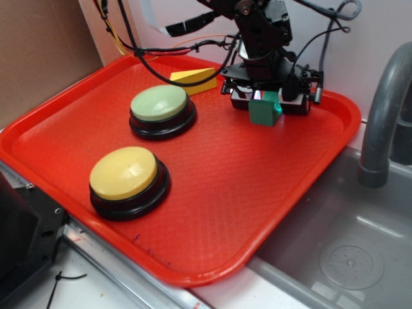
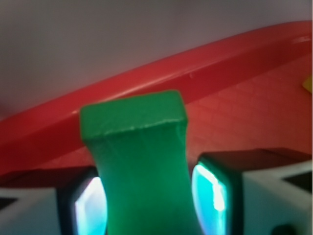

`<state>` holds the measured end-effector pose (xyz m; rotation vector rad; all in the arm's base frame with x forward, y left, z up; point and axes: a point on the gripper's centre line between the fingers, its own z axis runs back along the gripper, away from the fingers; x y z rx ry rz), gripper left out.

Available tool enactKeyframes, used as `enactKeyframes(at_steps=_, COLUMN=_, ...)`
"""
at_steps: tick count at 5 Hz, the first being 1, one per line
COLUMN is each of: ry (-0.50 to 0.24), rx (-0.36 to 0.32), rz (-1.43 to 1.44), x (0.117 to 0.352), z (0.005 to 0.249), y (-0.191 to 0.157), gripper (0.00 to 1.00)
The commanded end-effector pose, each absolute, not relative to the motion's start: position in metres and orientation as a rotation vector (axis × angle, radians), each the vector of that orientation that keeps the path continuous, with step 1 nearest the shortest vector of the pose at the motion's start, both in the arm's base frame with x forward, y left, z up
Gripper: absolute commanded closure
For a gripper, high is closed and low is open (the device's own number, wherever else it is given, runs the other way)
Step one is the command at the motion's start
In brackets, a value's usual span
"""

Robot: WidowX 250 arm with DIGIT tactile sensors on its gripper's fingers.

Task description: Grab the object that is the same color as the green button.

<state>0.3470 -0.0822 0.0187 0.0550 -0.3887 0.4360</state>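
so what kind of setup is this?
Looks like a toy kitchen-sink bench: a grey sink basin with faucet beside a red tray holding a green button, plus a cardboard backdrop.

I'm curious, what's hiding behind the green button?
Behind the green button a yellow wedge block lies on the red tray. Cables cross over it. The button's dome covers the wedge's near lower corner, so that part cannot be seen.

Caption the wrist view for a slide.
Gripper closed around the green block, red tray rim behind.
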Motion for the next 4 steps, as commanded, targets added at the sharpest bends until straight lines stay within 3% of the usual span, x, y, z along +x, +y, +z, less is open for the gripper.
enactKeyframes(at_steps=1, ry=-0.309, rx=-0.016, rz=0.380, x=0.349, z=0.057, y=-0.066, gripper=1.00)
enactKeyframes(at_steps=2, ry=-0.234, rx=-0.045, rz=0.346, x=0.333, z=0.086, y=-0.064, gripper=1.00)
enactKeyframes(at_steps=3, ry=-0.185, rx=-0.023, rz=0.248, x=0.313, z=0.120, y=-0.061, gripper=1.00)
enactKeyframes(at_steps=4, ry=-0.179, rx=-0.016, rz=0.154, x=0.287, z=0.154, y=-0.056, gripper=1.00)
